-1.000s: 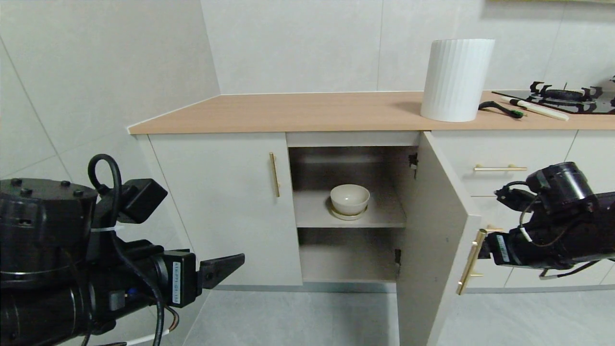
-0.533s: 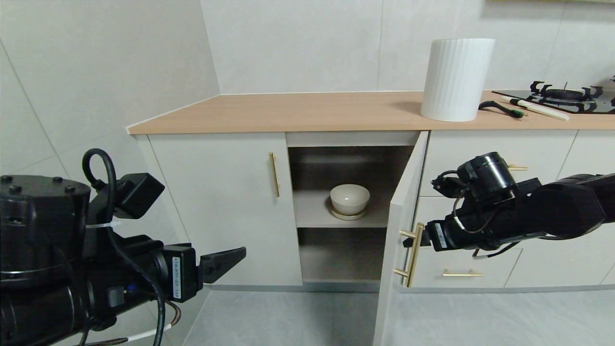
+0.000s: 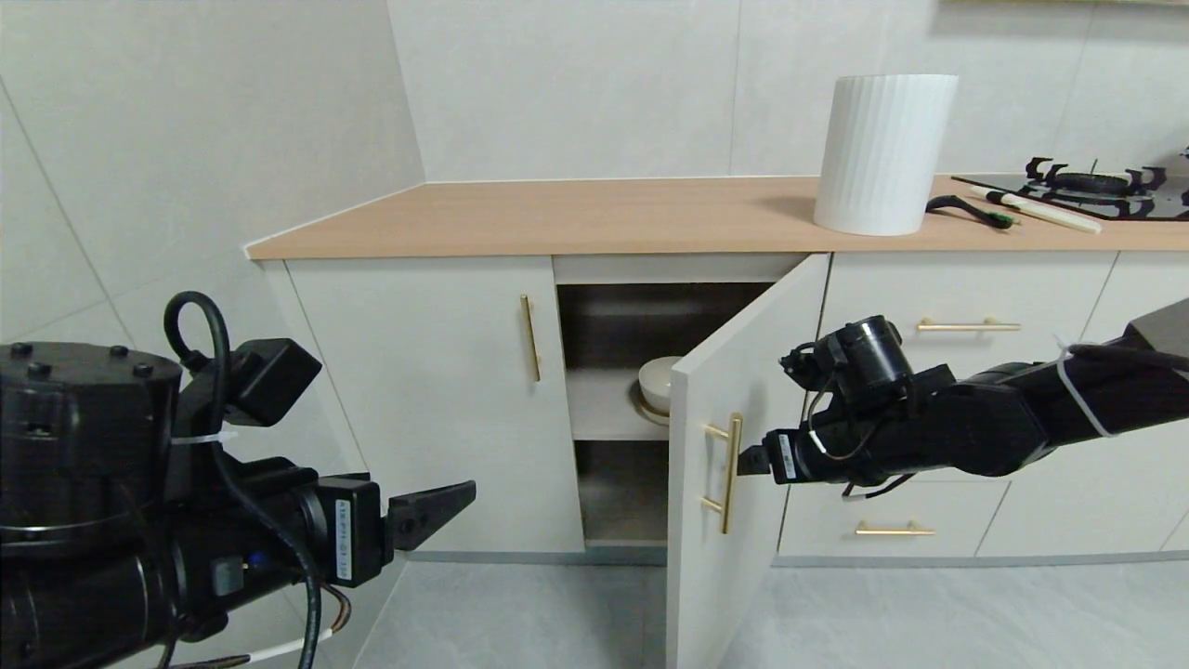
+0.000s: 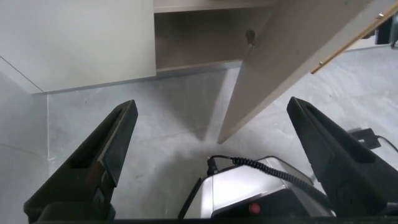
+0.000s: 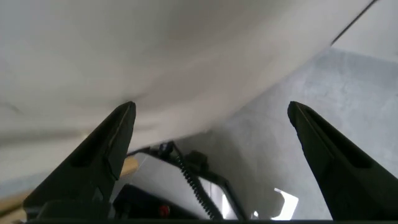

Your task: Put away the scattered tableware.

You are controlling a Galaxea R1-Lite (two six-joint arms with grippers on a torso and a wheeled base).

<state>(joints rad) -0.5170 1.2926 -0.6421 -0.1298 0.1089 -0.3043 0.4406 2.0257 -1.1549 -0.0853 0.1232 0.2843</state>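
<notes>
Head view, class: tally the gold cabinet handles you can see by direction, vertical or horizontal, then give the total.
Vertical handles: 2
Horizontal handles: 2
Total: 4

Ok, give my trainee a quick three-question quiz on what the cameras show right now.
1. True or false: the cabinet door is fully shut.
2. What sits on the shelf behind it? A) a cup B) a bowl C) a pan
3. Fill in: the right gripper, by the door's handle, has its jaws ___.
Key: 1 false, it stands partly open; 2 B; 3 open.
</notes>
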